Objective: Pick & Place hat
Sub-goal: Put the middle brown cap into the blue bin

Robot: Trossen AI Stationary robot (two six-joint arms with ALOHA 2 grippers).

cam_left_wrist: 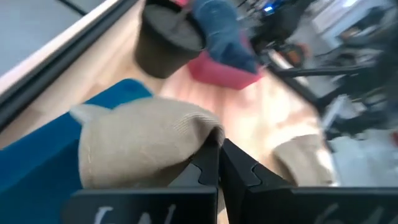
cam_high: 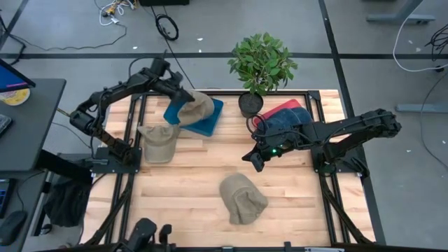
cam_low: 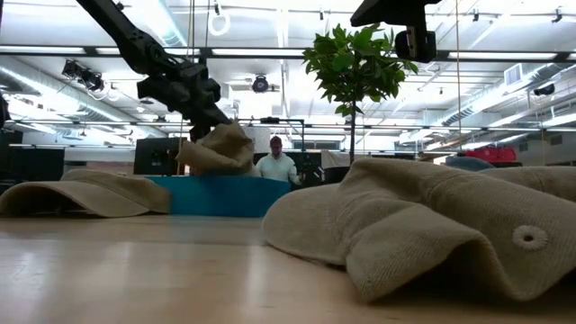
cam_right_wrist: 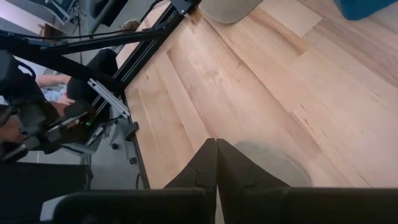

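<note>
Two arms extended — left tool (cam_high: pixel 183 98) pinching tan hat (cam_high: pixel 197 108) above blue tray (cam_high: pixel 210 120); right tool (cam_high: pixel 253 158) closed, empty.

Two dark jointed arms, matte black tool fingers (cam_left_wrist: pixel 208 165) — wedge-shaped, green indicator light on right arm (cam_high: pixel 271 149)

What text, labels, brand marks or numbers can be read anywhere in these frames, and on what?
None can be read.
Pale marks on the dark housing behind the left end effector, seen in the left wrist view: cut off and blurred, unreadable.
Tan hat gripped by that end effector: no print visible.
Teal tray, red tray, plant pot: no lettering visible.
Screen at the table's far left: too small to read.
</note>
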